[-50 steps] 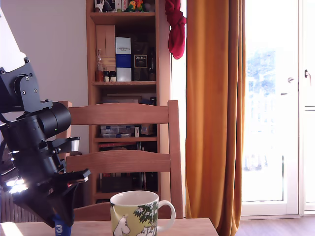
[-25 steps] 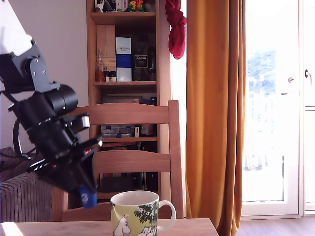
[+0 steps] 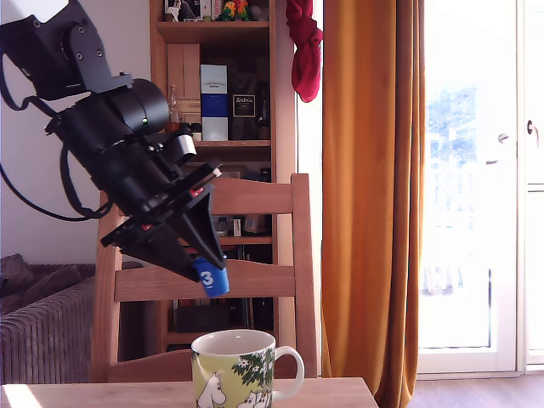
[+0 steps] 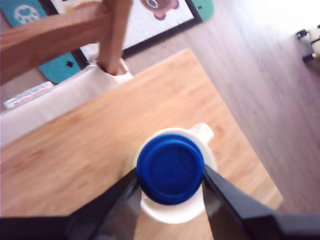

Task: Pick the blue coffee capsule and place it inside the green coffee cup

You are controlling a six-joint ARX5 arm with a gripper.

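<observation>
My gripper (image 3: 206, 270) is shut on the blue coffee capsule (image 3: 211, 277), a small dark-blue piece with a white "3" on its side, held in the air above the green coffee cup (image 3: 235, 367). The cup is yellow-green with white cartoon figures and a white handle, and stands on the wooden table (image 3: 340, 393). In the wrist view the capsule's round blue face (image 4: 171, 167) sits between my two dark fingers (image 4: 227, 196) and covers most of the cup's opening beneath it.
A wooden chair (image 3: 255, 197) stands right behind the table, close to my arm (image 3: 127, 161). A bookshelf (image 3: 217, 127), an orange curtain (image 3: 370, 195) and a bright window are further back. The table edge (image 4: 235, 130) drops to the wooden floor near the cup.
My arm has risen from the table at the exterior view's left and swung right, carrying the capsule from table height to a spot above the cup.
</observation>
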